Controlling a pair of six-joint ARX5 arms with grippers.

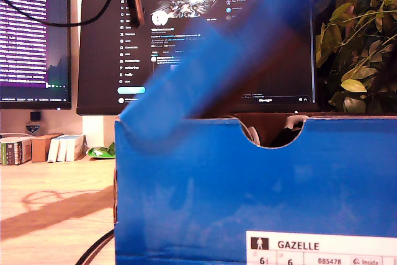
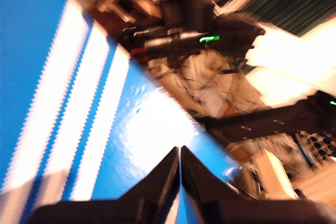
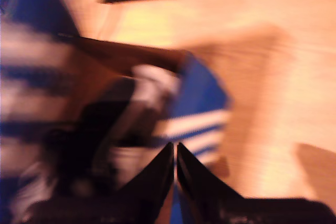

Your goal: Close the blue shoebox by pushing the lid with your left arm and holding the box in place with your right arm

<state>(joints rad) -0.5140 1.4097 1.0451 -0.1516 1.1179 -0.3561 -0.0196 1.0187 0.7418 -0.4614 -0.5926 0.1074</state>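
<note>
Blue cardboard shoebox point(image 1: 248, 197) with a white GAZELLE size label point(image 1: 322, 249) is filling the exterior view's lower right and sitting on the pale wooden worktop point(image 1: 49, 203), near its front edge as that view shows it. The box's blue hinged lid point(image 1: 248, 48) is standing raised, slanting up from the box's corner toward the exterior view's upper right; it is blurred, which suggests motion, though direction cannot be told.

First gripper point(image 2: 179, 166): black fingers are lying together, tips touching, nothing between them. They are hovering at or against a glossy blue surface with white stripes point(image 2: 79, 93), judged to be the lid's outer face; contact cannot be confirmed.

Second gripper point(image 3: 175, 161): fingers are likewise pressed together, empty. They are pointing down at the striped blue box wall and the dark shoe point(image 3: 94, 129) lying inside. The view is badly smeared, so whether the tips are touching the rim cannot be told.

Behind the box, two dark monitors point(image 1: 205, 41) and a leafy green plant point(image 1: 360, 48) are standing along the worktop's far edge.

Judgement: the closing step is in hand, with the lid only partly down. The next move is calling for the first gripper to press the lid over and downward while the second gripper braces the box against sliding; the lid's front flap will need to clear the box wall.
</note>
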